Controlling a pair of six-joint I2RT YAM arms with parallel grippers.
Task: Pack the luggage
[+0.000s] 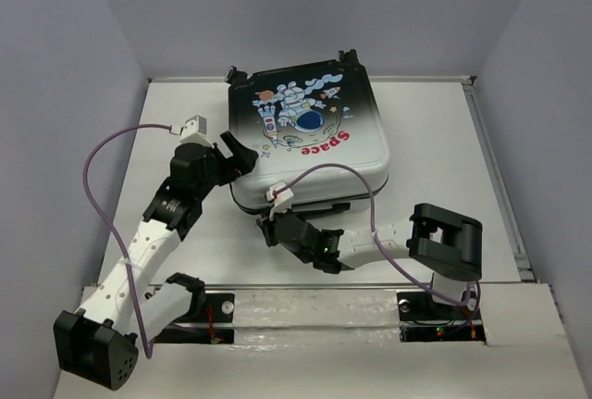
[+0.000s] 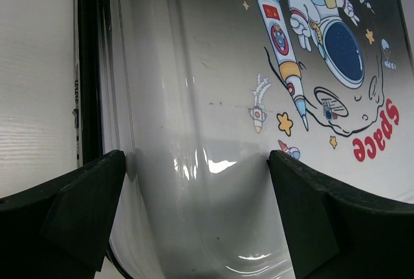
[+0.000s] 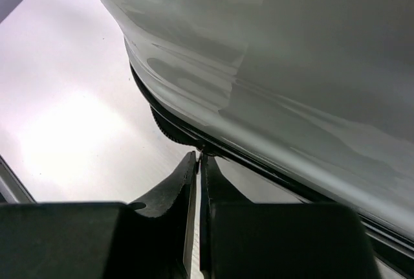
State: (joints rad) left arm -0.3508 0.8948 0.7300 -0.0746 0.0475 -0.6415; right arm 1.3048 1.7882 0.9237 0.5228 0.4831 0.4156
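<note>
Bench: your white bench is carrying everything, running from the arm bases at the near edge to the far wall.
Luggage: the luggage is lying flat and closed on the far middle of the bench. Its printed shell is facing up, and its black wheels are pointing at the far wall.
Left arm: your left arm is rising from the near left corner and bending in toward the luggage's left edge.
Right arm: your right arm is lying low across the bench in front of the luggage, pointing left along its near side.
Print: the astronaut is showing on the dark part of the shell, with the red "Space" lettering sitting just nearer to you.
Seam: a dark seam is running along the luggage's edge where the two halves are meeting.
Left fingers: your left fingers are standing wide apart and gripping nothing. One is hanging by the seam and the other over the pale shell — you cannot tell whether either is touching.
Right fingers: your right fingers are pressing flat together, their tips sitting right at the dark edge near the luggage's near left corner. Whether anything is caught between them is not showing.
Cables: a purple cable is looping out from your left arm, and another is arching over the luggage's near edge.
</note>
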